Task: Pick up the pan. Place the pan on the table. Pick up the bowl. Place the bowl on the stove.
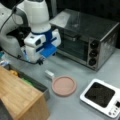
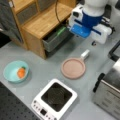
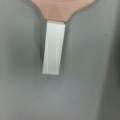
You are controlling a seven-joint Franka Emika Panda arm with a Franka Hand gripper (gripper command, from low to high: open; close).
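In a front view, near the top left: gripper (image 1: 40, 61) hanging above the surface (image 1: 67, 108), nothing seen in it. Cannot tell whether the fingers are apart or together. Just below and to that view's right, the pan (image 1: 63, 85) lying flat on the grey, its white handle (image 1: 49, 74) pointing up toward the gripper. Stove (image 1: 99, 94) at the bottom right, black plate bare, close beside the pan but not touching. Toaster oven (image 1: 85, 37) behind, wooden block (image 1: 17, 92) at the bottom left. No bowl in sight here.

In a front view from the opposite side: gripper (image 2: 93, 42) at the top right, clear of the pan (image 2: 73, 68) and nearest its handle (image 2: 85, 54). Bowl (image 2: 10, 72) well apart at the left edge, resting on the surface, a small orange thing (image 2: 21, 72) inside it. Stove (image 2: 56, 98) at the bottom, between bowl and pan, nothing on it.

In the wrist view: looking straight down on the handle (image 3: 53, 47), with a slice of the pan (image 3: 62, 8) at the top edge and bare surface (image 3: 87, 75) all round. No fingers showing.

Judged from this: pan off the stove and set down, so the first half looks complete; bowl untouched. Bowl work calls for a long reach across to the far side, a grip on the rim, and care with the orange thing inside.
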